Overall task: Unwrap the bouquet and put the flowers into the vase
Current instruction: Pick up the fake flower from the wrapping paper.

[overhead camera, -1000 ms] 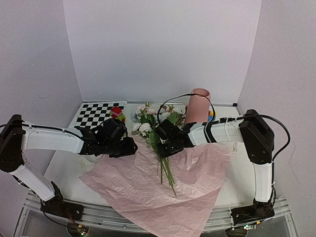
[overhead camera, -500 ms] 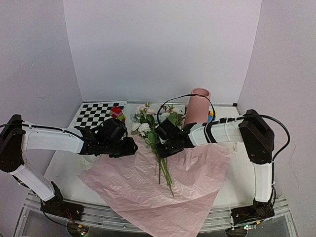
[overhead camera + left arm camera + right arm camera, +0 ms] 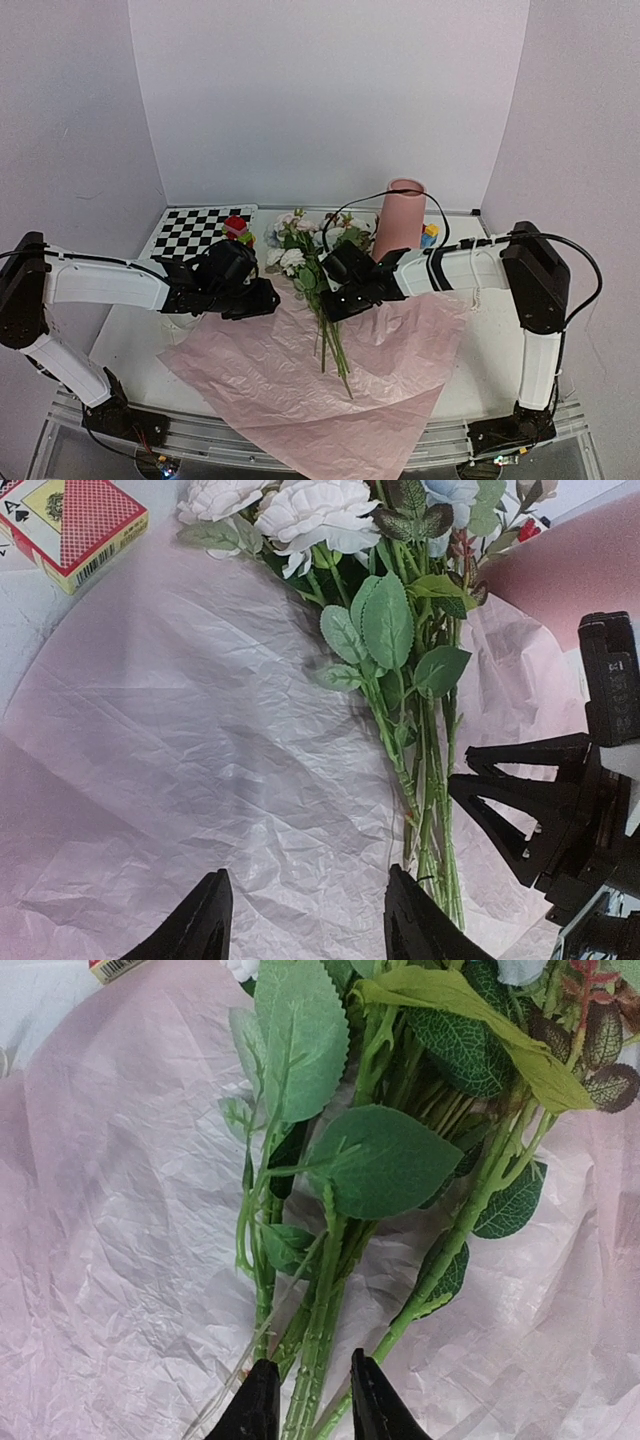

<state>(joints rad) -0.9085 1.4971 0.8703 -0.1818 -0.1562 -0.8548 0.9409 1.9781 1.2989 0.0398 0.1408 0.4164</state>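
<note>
Paper overhung the tabletop's near edge; left gripper gaped empty beside flowers; right gripper straddled stems, grip I couldn't judge.

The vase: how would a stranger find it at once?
Look along the table's far edge, right of the checkerboard and the flowers. The vase stands upright there. It is a tall pink cylinder, far taller than the coloured blocks beside it.

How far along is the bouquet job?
Done: paper lies spread flat under the flowers. In hand: right gripper straddles the stems, grip unclear; left gripper open over paper. Left: lifting the flowers into the vase; none stand in it.
</note>
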